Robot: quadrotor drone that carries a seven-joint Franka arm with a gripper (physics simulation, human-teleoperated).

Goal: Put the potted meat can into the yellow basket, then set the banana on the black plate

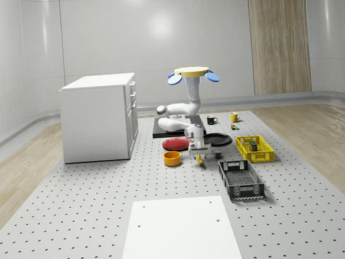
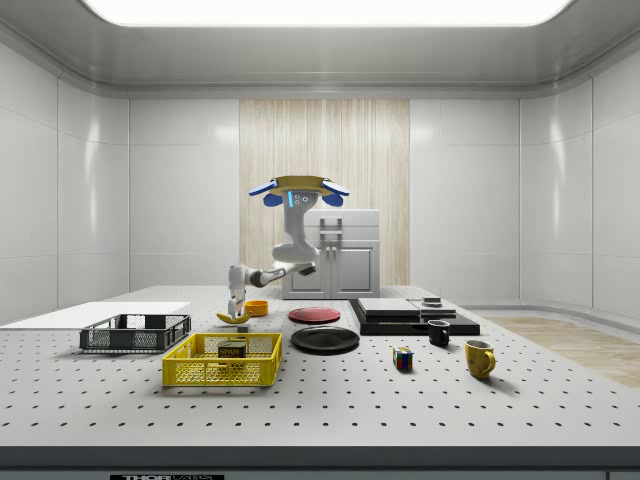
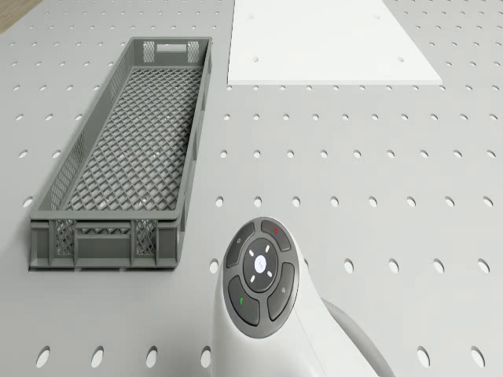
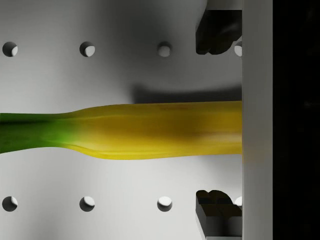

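The banana [image 4: 150, 130] lies on the perforated table, seen also as the banana [image 1: 200, 159] and the banana [image 2: 233, 319]. My gripper [image 4: 217, 122] is open and straddles it, one finger [image 4: 215, 30] on each side with a gap to the fruit. In the whole-scene view the gripper [image 1: 199, 153] points down between the orange bowl and the black plate [image 1: 217, 139]. The drone [image 1: 193, 73] hovers over the table behind them. The potted meat can [image 2: 232, 350] sits inside the yellow basket [image 2: 200, 372], which is also the yellow basket [image 1: 242, 149].
A red plate [image 1: 176, 143] and an orange bowl [image 1: 172, 158] lie just left of the gripper in the whole-scene view. A grey crate [image 3: 126, 149] stands in front of the basket. A white cabinet [image 1: 99, 117], mugs [image 2: 479, 357] and a colour cube [image 2: 402, 358] stand farther off.
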